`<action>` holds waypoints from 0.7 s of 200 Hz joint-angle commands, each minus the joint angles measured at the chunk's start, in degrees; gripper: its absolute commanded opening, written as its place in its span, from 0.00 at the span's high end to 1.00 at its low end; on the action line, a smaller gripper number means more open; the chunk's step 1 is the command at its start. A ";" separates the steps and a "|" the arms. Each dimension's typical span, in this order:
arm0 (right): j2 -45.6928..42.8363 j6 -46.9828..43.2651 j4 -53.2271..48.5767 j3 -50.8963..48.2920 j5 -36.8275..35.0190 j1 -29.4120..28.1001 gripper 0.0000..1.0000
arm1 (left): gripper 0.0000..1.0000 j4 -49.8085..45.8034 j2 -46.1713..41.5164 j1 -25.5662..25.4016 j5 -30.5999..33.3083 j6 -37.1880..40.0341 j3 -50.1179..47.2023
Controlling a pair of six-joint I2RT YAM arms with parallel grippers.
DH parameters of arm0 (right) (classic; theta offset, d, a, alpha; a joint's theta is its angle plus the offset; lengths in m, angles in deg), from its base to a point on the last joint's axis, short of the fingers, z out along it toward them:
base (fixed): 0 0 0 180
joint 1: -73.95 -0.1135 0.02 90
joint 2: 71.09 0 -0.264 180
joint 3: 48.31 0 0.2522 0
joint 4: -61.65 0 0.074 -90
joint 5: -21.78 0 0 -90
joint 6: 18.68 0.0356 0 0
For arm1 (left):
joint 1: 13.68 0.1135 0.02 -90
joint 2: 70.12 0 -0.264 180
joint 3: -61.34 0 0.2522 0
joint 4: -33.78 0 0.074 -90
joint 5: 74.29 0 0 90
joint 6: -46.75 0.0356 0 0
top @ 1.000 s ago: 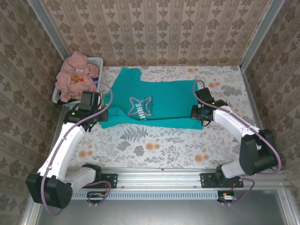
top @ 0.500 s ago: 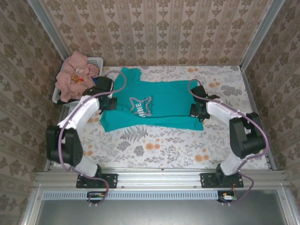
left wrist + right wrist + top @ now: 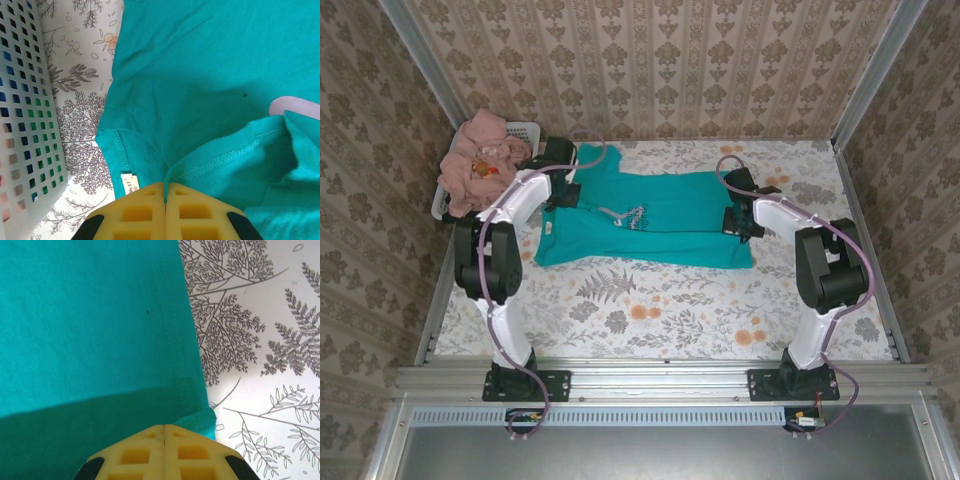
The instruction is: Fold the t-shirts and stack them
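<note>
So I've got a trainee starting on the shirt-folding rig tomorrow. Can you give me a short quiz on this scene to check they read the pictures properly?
1. True or false: the right jaws stand open, clear of the teal t-shirt.
2. Where does the white basket stand? A: at the far left corner of the table. B: at its near right corner. C: between the arm bases.
3. Fill in: the heaped shirts in the basket are ____ in colour.

Key: 1 false, they are shut on its hem corner. 2 A. 3 pink.
</note>
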 commanded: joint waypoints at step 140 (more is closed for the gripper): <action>-3.50 -0.44 -6.80 3.37 -3.90 -2.78 0.57 | 0.39 -0.92 -10.58 3.56 -2.50 -6.65 -11.78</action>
